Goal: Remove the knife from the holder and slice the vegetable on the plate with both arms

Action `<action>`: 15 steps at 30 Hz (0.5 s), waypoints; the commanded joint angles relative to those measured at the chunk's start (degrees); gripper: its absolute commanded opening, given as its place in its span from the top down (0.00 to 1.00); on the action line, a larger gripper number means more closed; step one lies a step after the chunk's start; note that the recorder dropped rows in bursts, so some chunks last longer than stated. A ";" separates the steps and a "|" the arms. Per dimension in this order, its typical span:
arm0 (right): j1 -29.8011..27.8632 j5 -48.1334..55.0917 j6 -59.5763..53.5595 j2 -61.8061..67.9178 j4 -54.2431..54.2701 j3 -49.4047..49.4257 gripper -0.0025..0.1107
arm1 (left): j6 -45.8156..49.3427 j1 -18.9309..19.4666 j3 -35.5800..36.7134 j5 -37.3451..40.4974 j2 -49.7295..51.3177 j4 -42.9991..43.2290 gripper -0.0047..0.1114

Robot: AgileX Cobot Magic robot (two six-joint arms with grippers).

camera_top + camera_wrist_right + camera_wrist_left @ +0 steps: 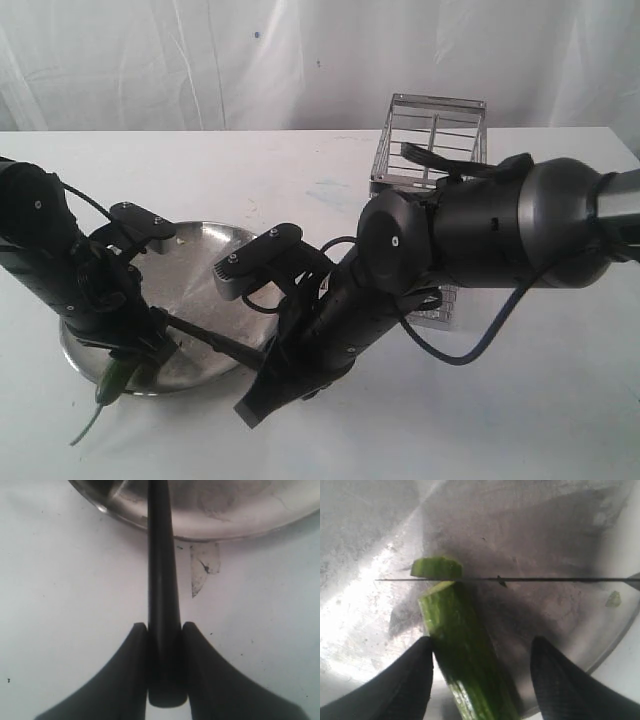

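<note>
The green vegetable (465, 650) lies on the steel plate (545, 530), its stem end sticking out over the rim in the exterior view (112, 380). A short cut-off piece (436, 567) lies just beyond the knife (520, 579), whose thin blade crosses at the cut end. My left gripper (482, 641) is open and straddles the vegetable; one finger touches it, the other stands apart. My right gripper (164, 627) is shut on the knife's dark handle (162, 580) beside the plate's rim (225, 527). In the exterior view the knife (215, 338) reaches from my right gripper (262, 372) into the plate (215, 232).
The wire holder (430, 140) stands at the back right behind the right arm. A small green scrap (614, 599) lies near the plate's rim. White table surrounds the plate.
</note>
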 commanded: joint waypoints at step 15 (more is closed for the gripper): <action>-0.06 3.86 0.17 3.55 -1.41 -5.25 0.98 | -1.73 -0.05 -1.55 2.65 -4.65 0.09 0.44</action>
